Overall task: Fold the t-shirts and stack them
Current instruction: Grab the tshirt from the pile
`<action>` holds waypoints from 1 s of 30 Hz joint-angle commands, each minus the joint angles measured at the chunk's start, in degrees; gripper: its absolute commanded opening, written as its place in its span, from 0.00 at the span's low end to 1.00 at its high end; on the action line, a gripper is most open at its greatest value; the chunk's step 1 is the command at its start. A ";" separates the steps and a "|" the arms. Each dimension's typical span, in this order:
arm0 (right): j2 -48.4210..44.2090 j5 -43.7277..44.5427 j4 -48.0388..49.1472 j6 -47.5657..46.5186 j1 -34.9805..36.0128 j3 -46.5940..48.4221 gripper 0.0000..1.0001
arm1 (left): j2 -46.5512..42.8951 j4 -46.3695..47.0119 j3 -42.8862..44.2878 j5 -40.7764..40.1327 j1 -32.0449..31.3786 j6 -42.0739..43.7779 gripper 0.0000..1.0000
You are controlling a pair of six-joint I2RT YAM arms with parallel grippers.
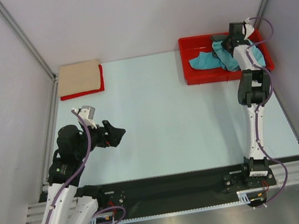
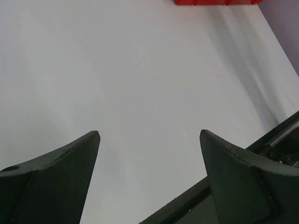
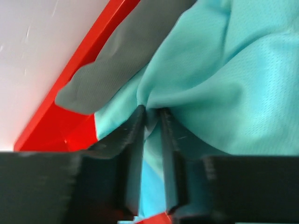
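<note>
R jaws pinch prob. mint t-shirt [image 3: 224, 70] near tray [image 3: 42, 130] rim; L jaws open.

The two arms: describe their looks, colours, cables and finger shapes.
The left arm and right arm share one build: white link shells between black joint housings, with a purple cable looped along each. The left gripper and right gripper are black; their fingers are matte, flat-sided wedges tapering to the tips. No markings are legible.
</note>
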 commanded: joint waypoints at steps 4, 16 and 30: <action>0.53 0.02 2.46 2.43 -1.63 5.48 0.05 | 0.50 2.54 0.40 -0.41 0.09 1.36 0.94; -21.08 3.27 2.55 5.34 -2.95 10.14 0.00 | -0.29 0.97 1.89 -0.23 0.09 -0.92 0.91; -41.90 -12.60 0.54 13.07 -1.73 13.14 0.00 | -2.74 -6.94 7.95 -0.67 0.09 -11.55 0.80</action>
